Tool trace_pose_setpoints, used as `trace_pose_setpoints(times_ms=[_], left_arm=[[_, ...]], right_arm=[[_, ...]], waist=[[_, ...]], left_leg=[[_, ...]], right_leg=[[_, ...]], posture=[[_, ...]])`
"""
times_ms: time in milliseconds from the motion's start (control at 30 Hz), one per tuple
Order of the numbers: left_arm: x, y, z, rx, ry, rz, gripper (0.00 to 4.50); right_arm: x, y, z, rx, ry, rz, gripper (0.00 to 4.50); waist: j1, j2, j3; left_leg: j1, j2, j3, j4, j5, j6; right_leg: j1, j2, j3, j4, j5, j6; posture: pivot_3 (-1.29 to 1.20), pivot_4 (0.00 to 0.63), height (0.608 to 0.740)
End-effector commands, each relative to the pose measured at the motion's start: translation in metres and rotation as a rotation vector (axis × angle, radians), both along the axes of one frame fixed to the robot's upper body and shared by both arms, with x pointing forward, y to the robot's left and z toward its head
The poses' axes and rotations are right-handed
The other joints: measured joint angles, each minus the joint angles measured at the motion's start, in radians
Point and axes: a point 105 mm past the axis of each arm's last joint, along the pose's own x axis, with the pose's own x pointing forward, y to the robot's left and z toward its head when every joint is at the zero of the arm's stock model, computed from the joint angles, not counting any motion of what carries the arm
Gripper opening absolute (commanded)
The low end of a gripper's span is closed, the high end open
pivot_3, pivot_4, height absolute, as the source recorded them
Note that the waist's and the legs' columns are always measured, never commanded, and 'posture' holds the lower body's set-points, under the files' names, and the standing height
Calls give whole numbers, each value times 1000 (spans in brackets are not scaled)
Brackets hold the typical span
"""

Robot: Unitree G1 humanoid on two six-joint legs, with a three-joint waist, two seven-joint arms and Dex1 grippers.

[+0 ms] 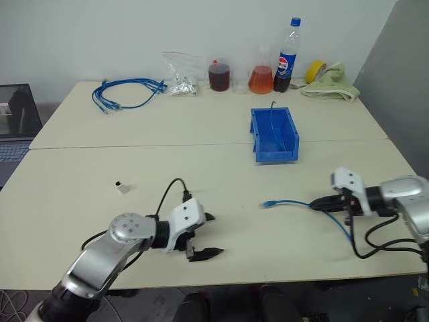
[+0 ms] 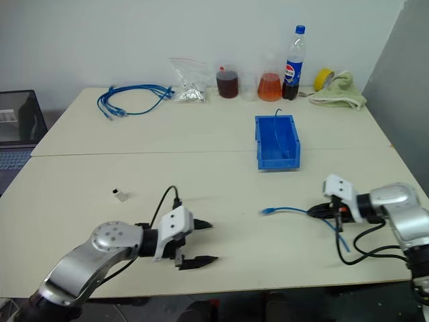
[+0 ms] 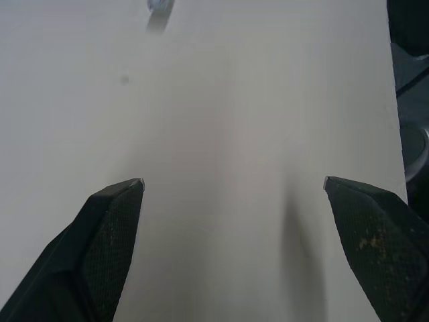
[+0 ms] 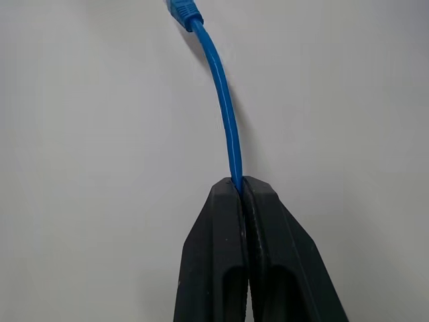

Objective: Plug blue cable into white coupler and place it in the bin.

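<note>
Right tool (image 1: 316, 202) clamped tight on the blue cable (image 1: 289, 201), fingers pressed together with the cable pinched at their tips, clearly seen in the right wrist view (image 4: 234, 184). Plug end of the cable (image 2: 267, 212) reaching out toward the middle of the tabletop (image 1: 221, 161), just above its surface; the rest trailing back behind the right tool and curving down toward the near edge.

Left tool (image 1: 205, 236) spread wide and holding nothing, low over the near part of the tabletop, its two black fingers (image 3: 110, 228) well apart with only bare surface between them. Well apart from the right tool and from the cable's plug.

White coupler (image 1: 123, 187) lying alone on the left part of the tabletop, beyond the left tool and clear of both tools. Untouched, not joined to the cable.

Bin (image 1: 275, 134) standing right of centre, farther back than both tools, with a thin cable end poking up from inside; well apart from the held cable.

Along the far edge: coiled bundle of blue cables (image 1: 127, 92) at the left, a clear plastic bag (image 1: 181, 75) beside it, then two containers of dark and orange liquid (image 1: 219, 75) (image 1: 261, 78), a cola bottle (image 1: 286, 57), a roll of yellow tape (image 1: 315, 70) and a crumpled cloth (image 1: 332, 86). Laptop (image 1: 15, 121) off the left end.
</note>
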Motion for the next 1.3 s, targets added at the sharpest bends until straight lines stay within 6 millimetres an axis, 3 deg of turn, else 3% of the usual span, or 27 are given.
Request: trace_pose_setpoints(times_ms=[33, 333, 700, 1000, 1100, 1300], left_arm=[[-1, 20, 5, 3, -40, 73, 4500], [-2, 61, -7, 48, -26, 207, 4500], [-4, 61, -14, 44, -17, 207, 4500], [-2, 62, -18, 49, -18, 208, 4500], [-1, 62, -19, 50, -23, 208, 4500], [1, 61, -19, 39, -34, 209, 4500]], right_arm=[[0, 34, 2, 7, -34, 123, 52], [5, 79, -5, 40, -59, 231, 52], [14, 110, -7, 75, -86, 281, 52], [19, 116, -14, 50, -91, 285, 52], [22, 118, -13, 50, -93, 281, 541], [22, 116, -9, 53, -89, 282, 1977]], waist=[[4, 0, 0], [0, 0, 0], [-2, 0, 0], [-2, 1, 0], [-2, 1, 0], [-2, 1, 0]], left_leg=[[-1, 0, -1, 0, 0, 0], [-2, -2, -4, 0, 0, 0], [-2, -2, -4, 0, 0, 0], [-1, -2, -4, 0, 0, 0], [-1, -2, -4, 0, 0, 0], [-1, -2, -4, 0, 0, 0]], right_leg=[[0, -1, -1, 0, 0, 0], [-2, -3, -2, 0, 0, 0], [-2, -3, -2, 1, 0, -1], [-2, -3, -2, 1, 0, -1], [-2, -3, -2, 1, 1, -1], [-2, -3, -2, 2, 1, -1]], posture=[[0, 150, 740], [0, 150, 740], [0, 150, 740], [0, 150, 740], [0, 150, 740], [0, 150, 740]])
